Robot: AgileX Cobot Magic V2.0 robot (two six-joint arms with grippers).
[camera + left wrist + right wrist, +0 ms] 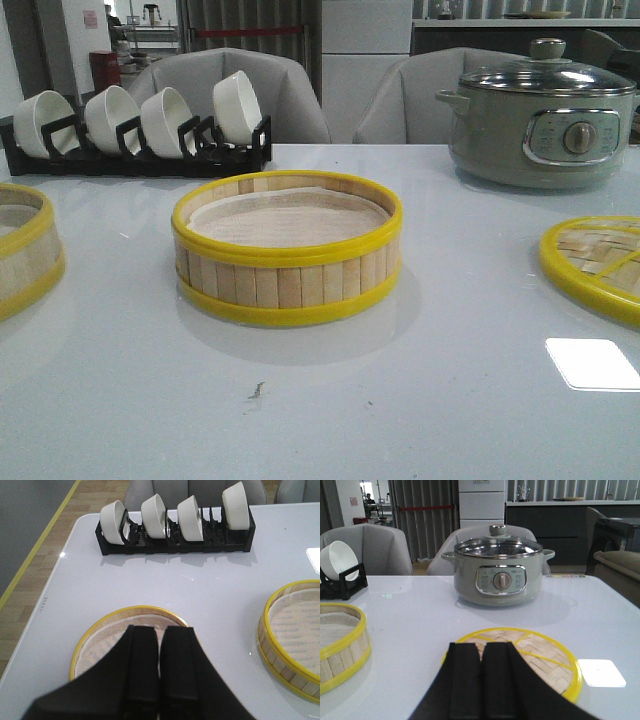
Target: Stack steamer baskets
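Observation:
One steamer basket [287, 250] with yellow rims and a white liner stands in the middle of the table. A second steamer basket [25, 250] is cut off by the left edge of the front view. In the left wrist view my left gripper [160, 629] hangs above this second basket [100, 635], shut, with nothing between its fingers; the middle basket [295, 635] lies off to one side. My right gripper [481, 645] is shut and empty above the flat woven lid [545, 660]. Neither gripper shows in the front view.
A grey-green electric pot [540, 120] with a glass lid stands at the back right. A black rack of white bowls [140, 125] runs along the back left. The woven lid [600, 262] lies at the right edge. Grey chairs stand behind the table.

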